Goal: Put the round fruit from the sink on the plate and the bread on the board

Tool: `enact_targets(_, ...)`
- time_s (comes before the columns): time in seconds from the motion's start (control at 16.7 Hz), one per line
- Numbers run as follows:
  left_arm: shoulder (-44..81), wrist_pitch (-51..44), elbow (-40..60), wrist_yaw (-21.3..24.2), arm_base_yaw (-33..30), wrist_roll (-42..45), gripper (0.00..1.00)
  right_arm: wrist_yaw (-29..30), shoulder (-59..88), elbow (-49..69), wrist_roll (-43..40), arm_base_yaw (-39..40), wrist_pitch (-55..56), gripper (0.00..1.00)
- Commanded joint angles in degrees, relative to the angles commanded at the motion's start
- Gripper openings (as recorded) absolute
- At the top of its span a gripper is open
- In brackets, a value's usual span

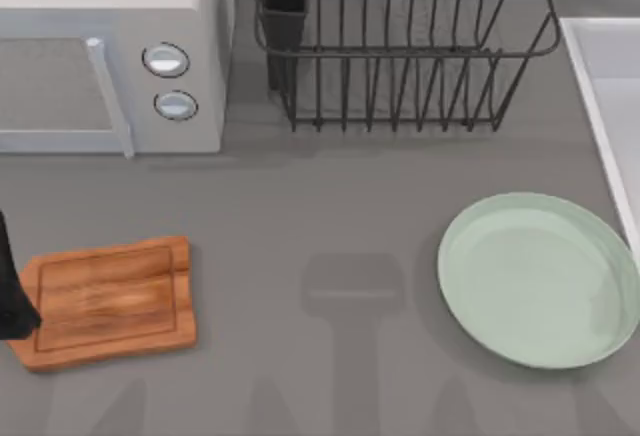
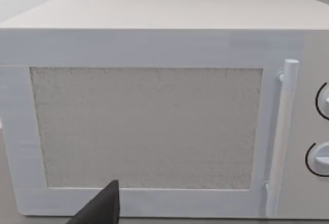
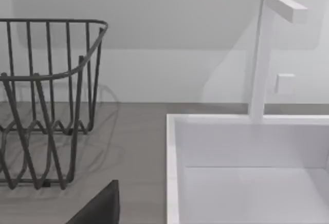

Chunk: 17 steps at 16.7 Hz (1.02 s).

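- Here, the sink sits at the table's right edge toward the far corner, a white basin with a pale raised rim, partly cut off in the top view; in the right wrist view its hollow looks bare white, with a white tap rising from its far rim.
- The plate, round and pale mint green with a shallow rim, lies flat near the table's right edge, just in front of the sink, with nothing on it.
- The board, brown wood with a groove near its edge, lies flat near the table's left edge toward the front, slightly turned, with nothing on it.
- A dark part of the left arm overlaps the board's left end at the picture's left edge.
- The left gripper shows as a single dark fingertip in the left wrist view, facing the microwave; I cannot tell whether its fingers are spread or pressed together.
- The right gripper likewise shows as one dark fingertip in the right wrist view, facing the sink and rack; its state cannot be told either.
- A white microwave with two round knobs stands at the far left corner.
- A dark wire dish rack stands along the far edge, between microwave and sink.
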Motion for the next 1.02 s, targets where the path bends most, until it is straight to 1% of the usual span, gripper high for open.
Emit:
enact_targets(0.18,0.0,0.0,0.0,0.0,0.0,0.0,1.0,0.01,7.24,6.23,-1.72,-1.8,-4.37,1.0)
enact_targets(0.36,0.0,0.0,0.0,0.0,0.0,0.0,1.0,0.02,19.74,15.87,-4.39,-4.58,-11.13,1.0)
enact_targets(1.02,0.0,0.0,0.0,0.0,0.0,0.0,1.0,0.06,84.26,60.41,-16.7,-17.4,-42.32,1.0)
